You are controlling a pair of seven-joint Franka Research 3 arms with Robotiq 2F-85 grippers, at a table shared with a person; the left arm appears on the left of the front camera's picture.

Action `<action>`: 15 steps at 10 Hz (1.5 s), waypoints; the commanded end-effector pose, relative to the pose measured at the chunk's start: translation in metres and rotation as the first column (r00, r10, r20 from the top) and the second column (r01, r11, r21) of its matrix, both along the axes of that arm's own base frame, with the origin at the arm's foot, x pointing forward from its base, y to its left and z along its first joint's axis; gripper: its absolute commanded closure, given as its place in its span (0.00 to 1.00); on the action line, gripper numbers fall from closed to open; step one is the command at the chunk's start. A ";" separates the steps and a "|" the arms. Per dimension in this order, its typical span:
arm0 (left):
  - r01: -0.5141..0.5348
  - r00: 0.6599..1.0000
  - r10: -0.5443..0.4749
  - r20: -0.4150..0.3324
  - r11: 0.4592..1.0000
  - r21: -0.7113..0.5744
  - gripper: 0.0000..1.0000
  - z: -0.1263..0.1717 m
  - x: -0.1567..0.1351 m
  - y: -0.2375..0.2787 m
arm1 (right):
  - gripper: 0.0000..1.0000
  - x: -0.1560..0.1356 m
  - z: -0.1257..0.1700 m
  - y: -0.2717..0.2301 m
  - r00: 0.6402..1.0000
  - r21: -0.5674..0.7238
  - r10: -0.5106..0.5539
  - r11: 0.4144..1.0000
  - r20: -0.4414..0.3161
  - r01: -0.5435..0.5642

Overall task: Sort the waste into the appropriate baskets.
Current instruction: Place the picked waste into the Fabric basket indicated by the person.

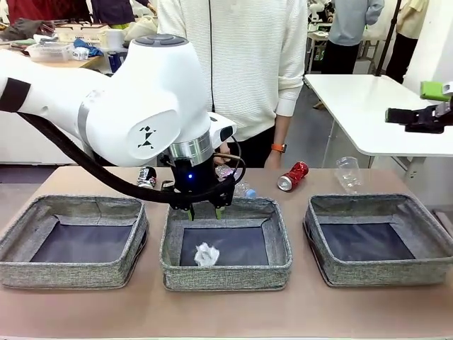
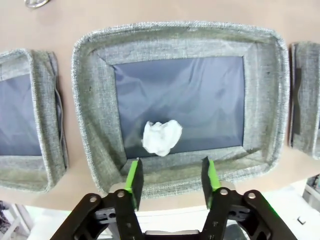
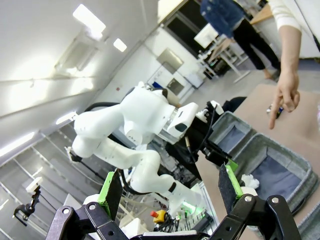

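Note:
My left gripper (image 1: 205, 210) hangs open over the middle basket (image 1: 226, 275), nothing between its fingers. The crumpled white paper ball (image 1: 206, 255) lies on that basket's dark floor, just below the open left gripper (image 2: 171, 175) and free of it; the paper ball (image 2: 161, 137) rests near the middle basket's (image 2: 175, 32) wall. Behind the baskets lie a black-and-silver can (image 1: 146, 176), a red can (image 1: 293, 176) on its side, a clear cup (image 1: 347, 173) and a bottle (image 1: 245, 190), mostly hidden by my wrist. My right gripper (image 1: 405, 101) is raised at the far right, open and holding nothing (image 3: 170, 187).
The left basket (image 1: 18, 234) and right basket (image 1: 325, 244) flank the middle one, both with bare floors. A person stands at the far edge, one hand (image 1: 272, 159) hanging near the red can, its finger (image 3: 274, 120) pointing down. A white table (image 1: 375, 106) stands at the back right.

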State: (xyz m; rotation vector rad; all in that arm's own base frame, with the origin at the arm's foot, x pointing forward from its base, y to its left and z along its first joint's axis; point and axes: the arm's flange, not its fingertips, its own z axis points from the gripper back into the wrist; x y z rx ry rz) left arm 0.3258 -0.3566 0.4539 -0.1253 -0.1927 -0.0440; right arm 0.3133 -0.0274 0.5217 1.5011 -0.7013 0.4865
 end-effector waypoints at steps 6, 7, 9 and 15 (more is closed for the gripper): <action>0.073 0.990 -0.086 -0.113 0.990 -0.117 0.00 0.044 0.001 0.024 | 0.00 0.003 0.001 0.001 1.000 0.018 -0.002 1.000 0.030 0.002; 0.089 0.986 -0.120 -0.117 0.967 -0.239 0.00 0.068 0.004 0.048 | 0.00 0.003 0.001 0.001 1.000 0.018 -0.002 1.000 0.030 0.002; 0.144 0.973 -0.202 -0.113 0.911 -0.387 0.00 0.113 0.007 0.122 | 0.00 0.003 0.001 0.001 1.000 0.018 -0.002 1.000 0.030 0.002; 0.176 0.978 -0.183 0.096 0.499 -0.848 0.00 0.099 -0.028 0.329 | 0.00 0.003 0.001 0.001 1.000 0.018 -0.002 1.000 0.030 0.002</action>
